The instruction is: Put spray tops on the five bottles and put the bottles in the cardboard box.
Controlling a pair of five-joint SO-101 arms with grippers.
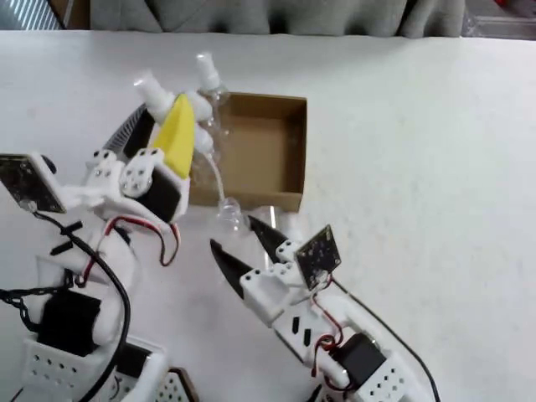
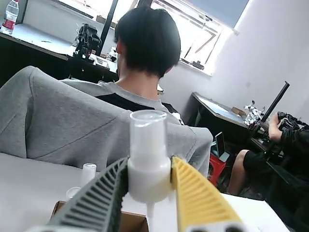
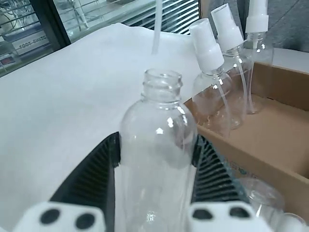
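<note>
My left gripper (image 1: 159, 105) (image 2: 147, 166), with one grey and one yellow finger, is shut on a white spray top (image 1: 151, 87) (image 2: 147, 154) by the left side of the cardboard box (image 1: 264, 146) (image 3: 270, 130). The top's thin tube (image 1: 216, 180) (image 3: 155, 29) hangs down and ends just above the open neck of a clear bottle (image 1: 228, 207) (image 3: 154, 121). My right gripper (image 1: 232, 232) (image 3: 157, 142) holds that bottle upright in front of the box, its black fingers shut on the body. Three bottles with spray tops (image 3: 217, 82) stand in the box.
A clear object (image 3: 260, 193) lies on the table against the box's front wall, close to my right gripper. Open white table (image 1: 419, 126) stretches to the right of the box. A seated person shows behind the table in the left wrist view.
</note>
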